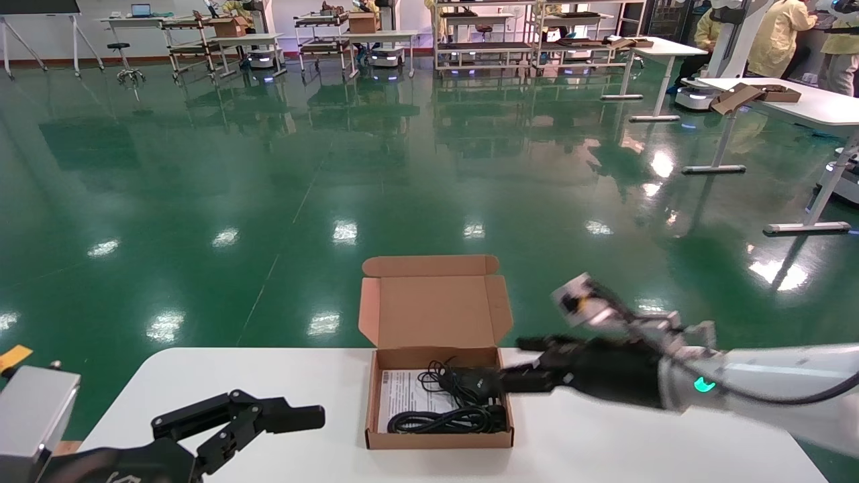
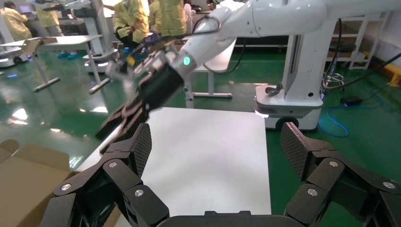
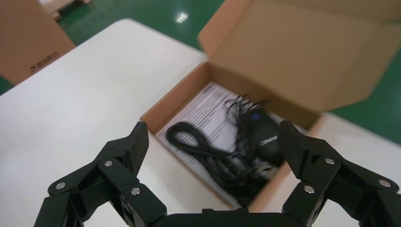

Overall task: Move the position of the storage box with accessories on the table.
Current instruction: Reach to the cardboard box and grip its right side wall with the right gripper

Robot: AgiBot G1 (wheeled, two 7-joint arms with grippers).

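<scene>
Left claw [image 1: 268, 419] idles open near the counter's front edge, left of the shallow brown cardboard storage box [image 1: 439, 439]. Box sits mid-counter on the white smooth counter [image 1: 637, 443], lid up, holding black mouse [image 1: 473, 384], coiled black cable [image 1: 443, 420], white printed sheet [image 1: 402, 396]. Right claw [image 1: 530, 365] spread open at box's right wall, gripping nothing. Step looks like approach; next likely needs seating on that wall, then closing.

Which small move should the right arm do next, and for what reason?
Probably lower the right claw onto the near right wall of the storage box and close. Its fingers are open at that wall, gripping nothing, while the mouse and cable lie inside. The left claw is parked open.
</scene>
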